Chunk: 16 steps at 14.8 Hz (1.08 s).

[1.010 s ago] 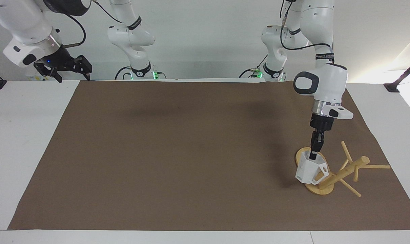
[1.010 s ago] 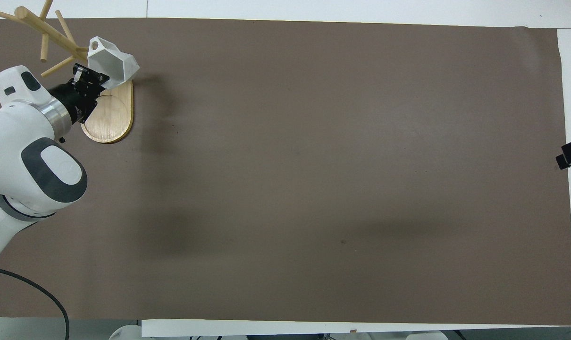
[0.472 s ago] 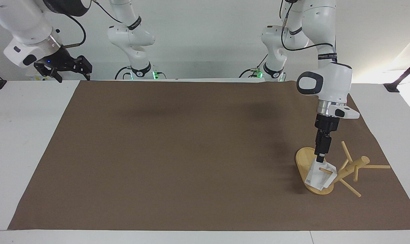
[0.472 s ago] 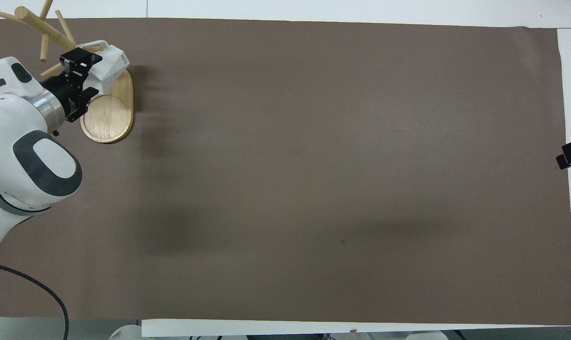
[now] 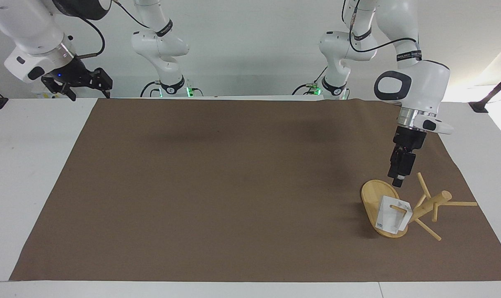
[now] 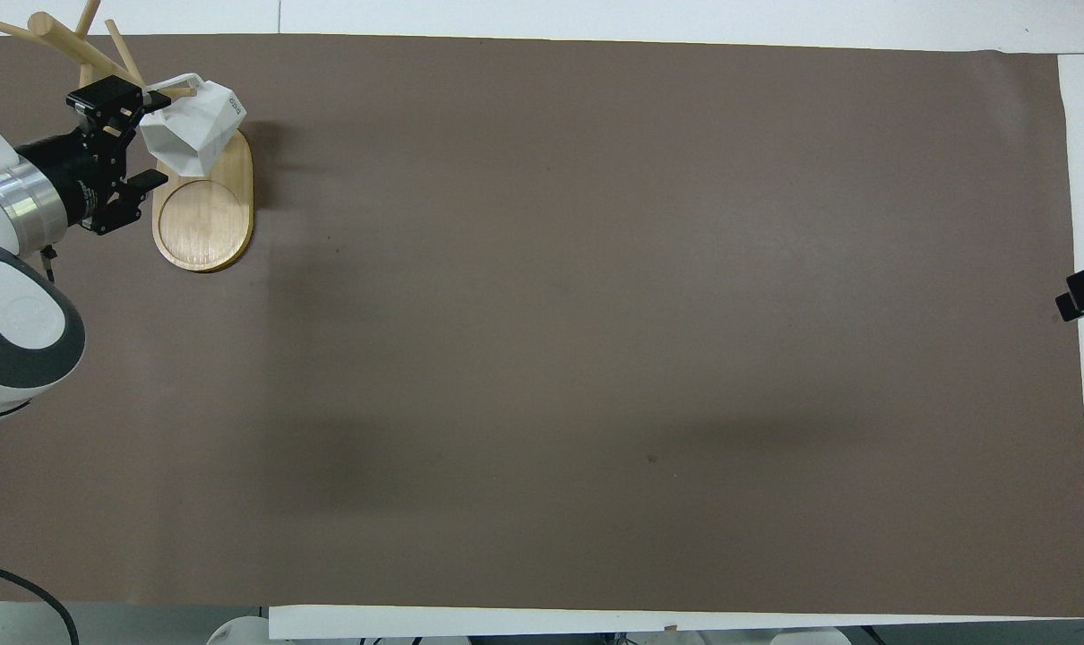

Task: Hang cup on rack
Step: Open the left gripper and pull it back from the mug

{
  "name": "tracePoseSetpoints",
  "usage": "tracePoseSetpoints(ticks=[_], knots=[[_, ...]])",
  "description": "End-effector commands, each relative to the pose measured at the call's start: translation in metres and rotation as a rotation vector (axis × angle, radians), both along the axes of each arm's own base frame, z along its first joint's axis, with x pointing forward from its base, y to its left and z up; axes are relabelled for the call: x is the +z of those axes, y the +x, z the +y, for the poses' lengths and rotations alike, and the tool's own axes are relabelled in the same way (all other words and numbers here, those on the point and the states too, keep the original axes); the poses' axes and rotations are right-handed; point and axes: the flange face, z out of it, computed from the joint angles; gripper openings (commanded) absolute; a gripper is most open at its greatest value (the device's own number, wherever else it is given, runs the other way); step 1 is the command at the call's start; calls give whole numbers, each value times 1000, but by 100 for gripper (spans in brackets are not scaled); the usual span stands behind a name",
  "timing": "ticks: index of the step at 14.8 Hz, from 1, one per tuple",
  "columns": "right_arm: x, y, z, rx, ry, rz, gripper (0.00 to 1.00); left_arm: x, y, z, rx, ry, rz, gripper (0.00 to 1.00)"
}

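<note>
Overhead view cuts off my rack's (image 6: 203, 210) top pegs; cup (image 5: 393, 216) hangs on a peg, below my spread, empty left claw (image 5: 398, 183); right claw (image 5: 78, 85) waits spread.

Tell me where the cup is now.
The cup hangs by its handle on a low peg of the mug tree, over its oval base, at the left arm's end of the table.
</note>
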Motion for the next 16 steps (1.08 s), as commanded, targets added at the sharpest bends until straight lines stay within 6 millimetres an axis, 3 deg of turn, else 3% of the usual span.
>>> tracePoseSetpoints(ticks=[1,3,11,13,15,16], knots=[[1,-4,3,-3,-13,2,99,20,-13,-4,-91,-10,52,100],[1,-4,4,0,-14,2,99,30,-12,-11,-168,40,94,100],[4,-4,8,1,-14,-3,99,70,-16,17,-361,362,315,100],[4,-4,5,1,-11,-3,99,84,-15,34,-351,369,326,100],[2,-5,5,-5,-12,2,99,84,-19,41,-352,362,359,100],[4,-4,8,-1,-13,-6,99,82,-20,57,-331,352,383,100]])
